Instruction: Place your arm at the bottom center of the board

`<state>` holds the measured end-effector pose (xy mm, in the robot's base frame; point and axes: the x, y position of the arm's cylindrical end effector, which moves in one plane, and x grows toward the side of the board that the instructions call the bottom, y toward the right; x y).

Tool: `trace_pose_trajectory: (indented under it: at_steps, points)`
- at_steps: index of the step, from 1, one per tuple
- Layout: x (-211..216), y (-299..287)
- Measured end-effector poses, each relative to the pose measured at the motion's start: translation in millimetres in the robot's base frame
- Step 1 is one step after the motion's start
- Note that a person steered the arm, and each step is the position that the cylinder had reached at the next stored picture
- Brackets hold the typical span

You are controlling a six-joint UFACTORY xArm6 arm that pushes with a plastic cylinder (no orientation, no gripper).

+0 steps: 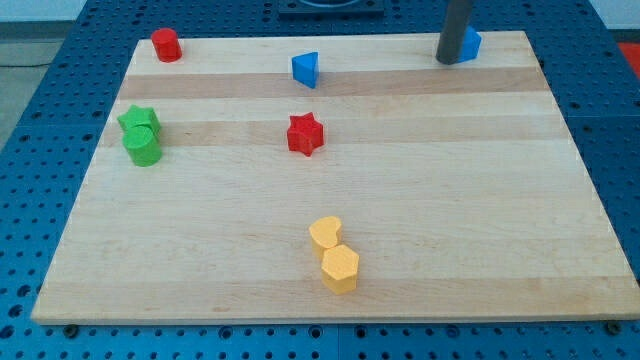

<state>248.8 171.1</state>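
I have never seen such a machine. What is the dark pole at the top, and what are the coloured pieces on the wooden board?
The dark pole is my rod; it has no hand and holds nothing, it only pushes. My tip rests at the view's top right, just left of a blue block. One camera looks down on the board. On it lie a red cylinder, a blue triangle, a red star, two touching green blocks at the left, and two touching yellow blocks near the bottom centre.

My tip [450, 62] top-right on board [500, 200], left of blue block [471, 43]; yellow heart [325, 232] & yellow hexagon [340, 268] touching nr bottom ctr.
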Motion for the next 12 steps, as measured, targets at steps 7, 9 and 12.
trace_pose_trajectory:
  at_steps: [7,9,12]
  points:
    - [369,-93]
    - [370,-105]
    - [370,-170]
